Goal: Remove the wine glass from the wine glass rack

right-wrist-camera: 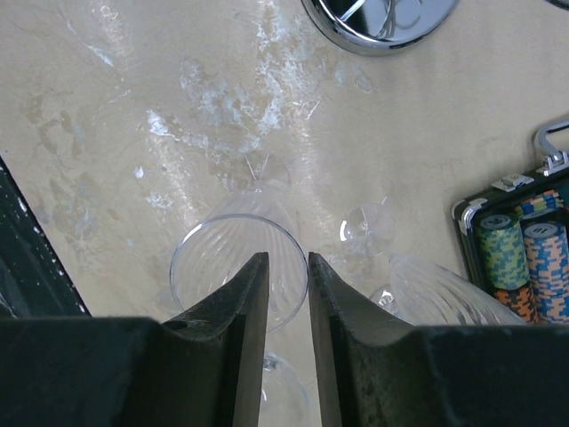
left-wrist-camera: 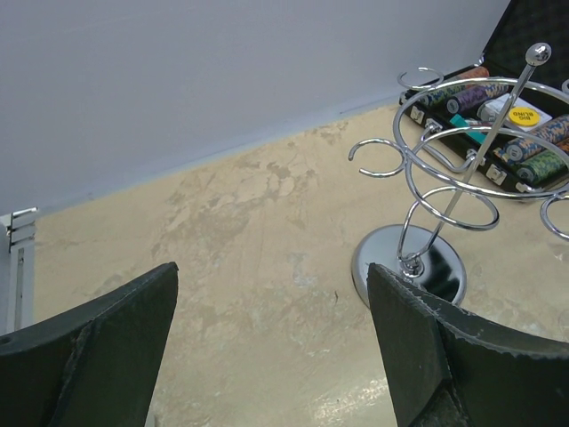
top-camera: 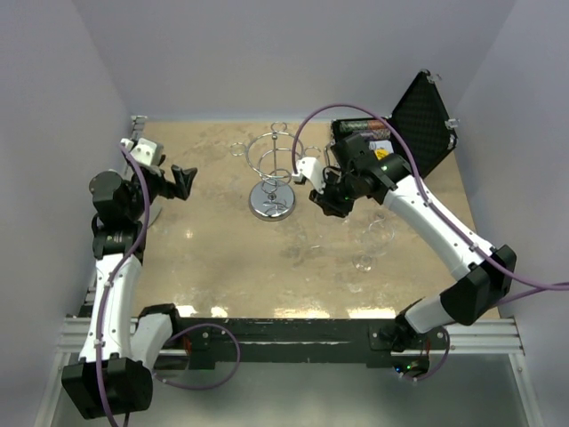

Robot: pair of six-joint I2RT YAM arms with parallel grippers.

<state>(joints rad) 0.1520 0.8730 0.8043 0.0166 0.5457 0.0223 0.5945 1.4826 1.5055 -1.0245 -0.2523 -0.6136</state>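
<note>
On the left, left gripper (top-camera: 186, 181) with jaws spread wide on nothing, held above the mottled beige, stone-look table (top-camera: 213, 258); at centre, wine glass rack (top-camera: 274, 178) of bright chrome wire, with round mirror base, slim post and small loops round a top ring, every visible loop bare; looks like the set-down step, the glass already off the rack; further right, right gripper (right-wrist-camera: 287, 262) with flat black jaws parted only to a narrow slit, gripping nothing that shows, right over the rim of the wine glass (right-wrist-camera: 222, 253), clear, thin-walled, ribbed, seemingly upright on the table; cannot tell whether a jaw touches that rim; just beside it, a second clear glass (right-wrist-camera: 440, 289); far right, a black case (top-camera: 418, 124) of striped chips, lid up; calls next for wider jaws and a straight lift away, sparing the light, tippy glass any nudge.
</note>
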